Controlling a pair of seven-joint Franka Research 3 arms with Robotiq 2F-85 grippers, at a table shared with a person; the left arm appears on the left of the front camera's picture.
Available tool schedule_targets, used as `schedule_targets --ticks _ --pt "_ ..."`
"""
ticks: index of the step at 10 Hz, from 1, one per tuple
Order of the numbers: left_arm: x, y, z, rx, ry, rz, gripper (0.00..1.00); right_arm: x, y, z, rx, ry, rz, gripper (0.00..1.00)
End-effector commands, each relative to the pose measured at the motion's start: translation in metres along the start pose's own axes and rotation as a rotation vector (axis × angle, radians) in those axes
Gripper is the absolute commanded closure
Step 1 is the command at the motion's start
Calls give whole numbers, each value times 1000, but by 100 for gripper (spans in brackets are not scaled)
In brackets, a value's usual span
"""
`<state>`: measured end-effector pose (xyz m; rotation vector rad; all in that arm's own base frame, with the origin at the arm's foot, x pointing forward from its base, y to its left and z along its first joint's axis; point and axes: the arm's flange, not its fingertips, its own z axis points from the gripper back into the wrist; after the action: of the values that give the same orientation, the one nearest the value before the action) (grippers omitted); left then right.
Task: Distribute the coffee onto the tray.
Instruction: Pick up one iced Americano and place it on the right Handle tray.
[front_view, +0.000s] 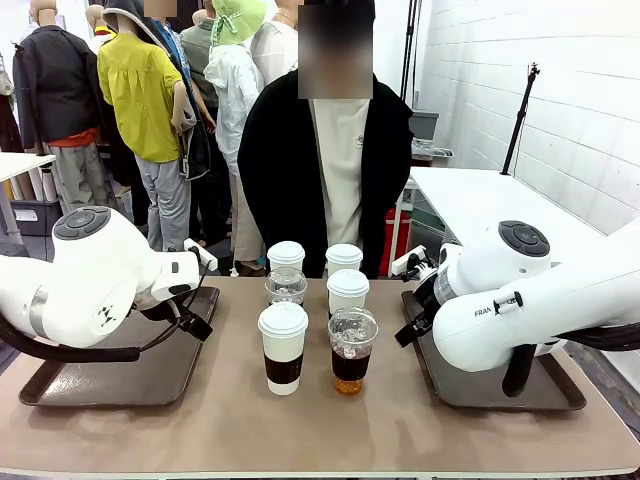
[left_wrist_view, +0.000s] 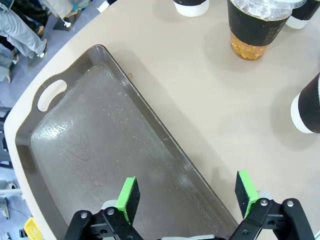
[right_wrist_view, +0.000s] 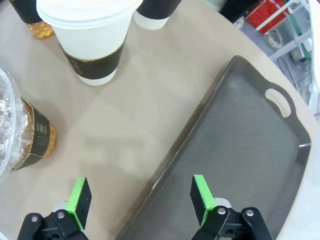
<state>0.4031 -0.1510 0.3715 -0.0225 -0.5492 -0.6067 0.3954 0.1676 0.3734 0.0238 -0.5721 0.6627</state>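
Nearest us, the left claw (left_wrist_view: 187, 194) hangs with its green pads wide apart and nothing between them. It sits astride the inner rim of the left tray (left_wrist_view: 90, 150), one pad over the tray and one over the tabletop (left_wrist_view: 200, 90). The right claw (right_wrist_view: 141, 196) mirrors it, spread and empty, over the inner rim of the right tray (right_wrist_view: 250, 145). We judge both are poised this way so each can swing inward for a cup and serve its own bare tray. None of the coffee is on a tray yet: six cups stand upright in two columns mid-tabletop, between the trays, within either arm's reach. In front are a white paper cup (front_view: 283, 345) and an iced coffee cup (front_view: 352, 350), whose dark sleeves offer a sound grip. Behind them stand a dome-lidded cup (front_view: 286, 285) and a white cup (front_view: 347, 292), then two white-lidded cups (front_view: 286, 255). Beyond, a person (front_view: 330, 170) stands at the far edge.
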Motion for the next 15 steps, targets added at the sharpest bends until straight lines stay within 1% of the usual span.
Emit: schedule_targets --ticks 1,3,5,9,12,13,14,15 --pt "0 0 0 0 0 0 0 -4 -2 7 -3 -15 -25 0" --pt "20 -6 24 11 -23 -53 0 -5 -6 30 -21 -50 -57 0" --pt "43 -15 49 18 -28 -100 0 -3 -7 59 -19 -76 -41 0" --pt "76 -44 97 85 -13 -145 0 2 3 120 -45 -41 19 0" --pt "83 -48 115 94 19 -160 0 8 6 135 -40 -20 47 0" --pt "83 -45 119 61 20 -171 0 7 5 138 -18 -41 70 0" --pt "82 -42 127 -4 5 -209 0 4 4 144 24 -112 121 0" --pt "81 -36 139 -73 -16 -250 0 2 1 147 38 -144 139 0"
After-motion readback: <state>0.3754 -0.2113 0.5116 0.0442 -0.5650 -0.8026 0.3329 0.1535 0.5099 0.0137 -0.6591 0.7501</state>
